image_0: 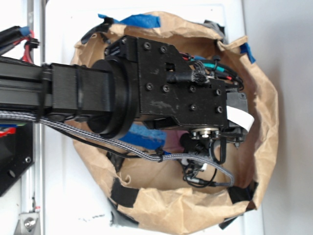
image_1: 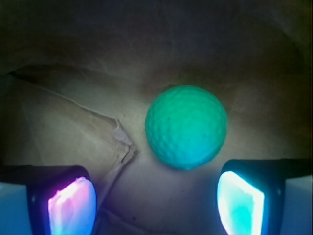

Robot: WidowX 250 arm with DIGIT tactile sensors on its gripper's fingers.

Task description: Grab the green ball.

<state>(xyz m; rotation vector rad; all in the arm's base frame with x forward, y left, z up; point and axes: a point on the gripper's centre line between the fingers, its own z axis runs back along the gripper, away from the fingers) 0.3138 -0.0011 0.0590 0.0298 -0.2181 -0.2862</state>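
In the wrist view the green ball (image_1: 186,126), a dimpled mint-green sphere, lies on crumpled brown paper just ahead of my gripper (image_1: 156,200) and a little right of its middle. The jaws stand wide apart, open and empty. The left pad (image_1: 72,205) glows pink and the right pad (image_1: 240,201) glows teal. The ball does not touch either pad. In the exterior view the black arm and wrist (image_0: 166,83) reach down into the bag and hide the ball; the gripper (image_0: 237,117) sits at the right end.
A brown paper bag (image_0: 264,98) with raised crumpled walls rings the gripper. Blue tape (image_0: 142,20) and black tape patches (image_0: 124,195) mark its rim. Something blue (image_0: 146,137) lies under the arm. A paper fold (image_1: 120,132) lies left of the ball.
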